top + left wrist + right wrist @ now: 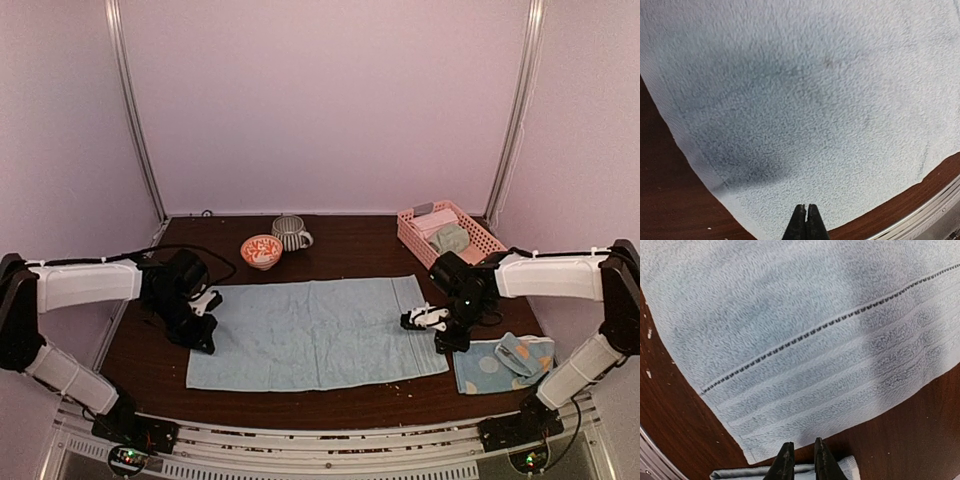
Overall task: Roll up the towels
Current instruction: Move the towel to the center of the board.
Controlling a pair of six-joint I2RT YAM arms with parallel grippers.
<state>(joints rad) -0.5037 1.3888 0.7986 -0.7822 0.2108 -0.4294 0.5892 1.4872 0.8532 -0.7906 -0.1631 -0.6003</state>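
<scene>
Top view: plain light-blue terry towel (315,330) spread flat, centre; dotted blue towel (505,362) crumpled at right; pink plastic lattice basket (420,245), orange patterned bowl (261,250), striped mug (291,232) behind
Left wrist: left gripper (806,209) fingers pressed together above towel edge
Right wrist: right gripper (801,447) fingers slightly parted, empty, above striped hem

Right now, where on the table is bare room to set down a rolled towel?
Bare wood lies behind the flat blue towel, between the striped mug and the pink basket, and left of the orange bowl. The right side is crowded: right gripper, dotted towel and basket sit close.
</scene>
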